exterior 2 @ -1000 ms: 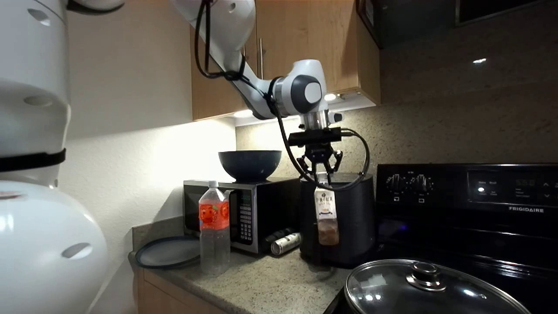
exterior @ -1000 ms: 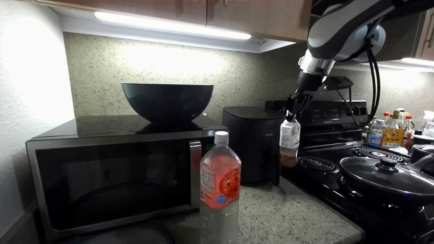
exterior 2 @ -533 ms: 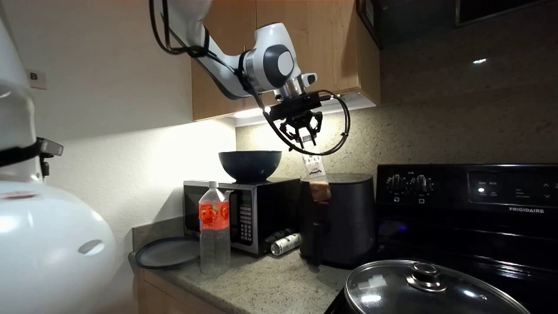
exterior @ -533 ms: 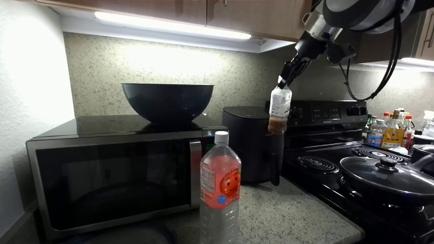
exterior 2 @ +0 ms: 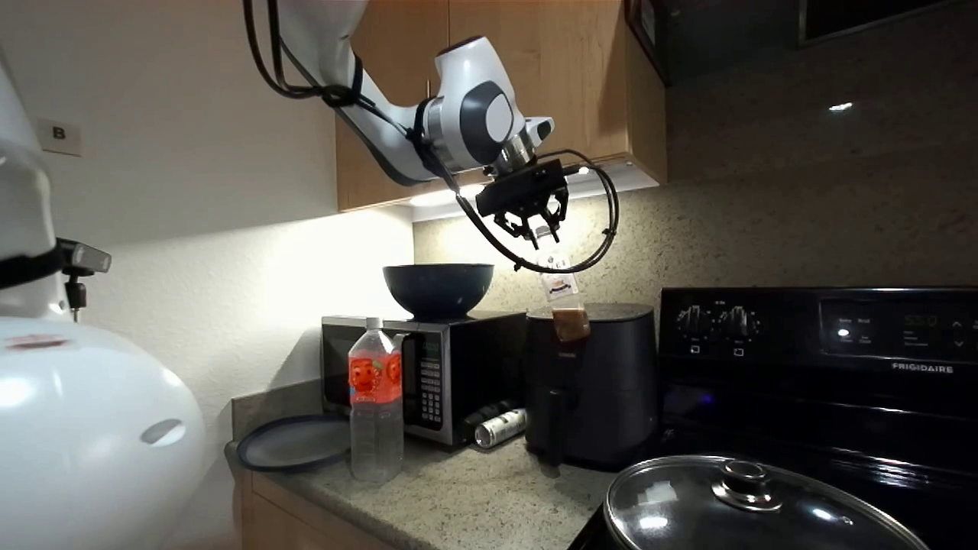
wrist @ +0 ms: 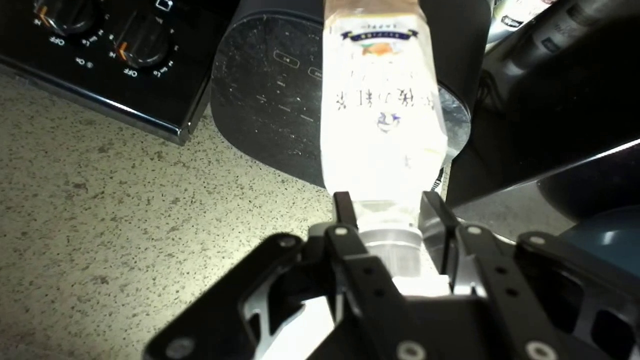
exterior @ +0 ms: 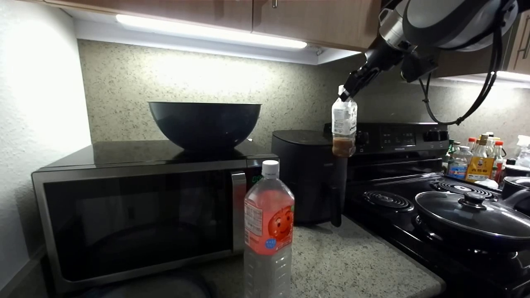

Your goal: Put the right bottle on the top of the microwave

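While the hand (wrist: 388,212) grips, the small bottle (exterior: 344,124) hangs; the microwave (exterior: 145,219) stands apart.

Wrist view chops the base off the small pale-labelled bottle (wrist: 382,110). In an exterior view the big red-label bottle (exterior: 269,231) loses its bottom too, plus it blocks part of the microwave (exterior: 136,223). Those condiment bottles (exterior: 480,161)? Lettering's too tiny to read.
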Controlling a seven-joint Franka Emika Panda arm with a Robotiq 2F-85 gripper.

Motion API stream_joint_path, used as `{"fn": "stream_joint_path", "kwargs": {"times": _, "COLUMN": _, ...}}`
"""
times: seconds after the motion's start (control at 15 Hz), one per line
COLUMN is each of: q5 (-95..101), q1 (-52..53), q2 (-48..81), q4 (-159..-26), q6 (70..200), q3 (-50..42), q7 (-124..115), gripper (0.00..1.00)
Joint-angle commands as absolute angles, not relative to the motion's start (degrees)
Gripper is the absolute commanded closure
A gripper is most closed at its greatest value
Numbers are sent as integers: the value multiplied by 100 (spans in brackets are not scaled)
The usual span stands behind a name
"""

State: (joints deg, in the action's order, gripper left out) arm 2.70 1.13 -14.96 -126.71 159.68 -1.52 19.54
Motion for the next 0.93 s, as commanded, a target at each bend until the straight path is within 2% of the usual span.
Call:
{"fn": "stream_joint_path", "kwargs": {"times": 0.0, "q5": 719, "q1": 135, "q2": -1574, "q4": -12649, "q6": 16424, "q3": -28, "q7": 1891, "gripper": 88}}
{"fn": "stream_joint_path", "kwargs": {"times": 0.47, "q5": 487, "q1": 467, "q2": -1450, "q4": -12609, "q6": 17459, "q3": -158, "q7": 2213, "gripper": 88}}
{"fn": "stream_joint_path", "kwargs": {"times": 0.87, "q5": 110, "q1": 1489, "q2": -931, "q4": -12356, "q6": 18486, "q3": -927, "q7": 2639, "gripper": 88}}
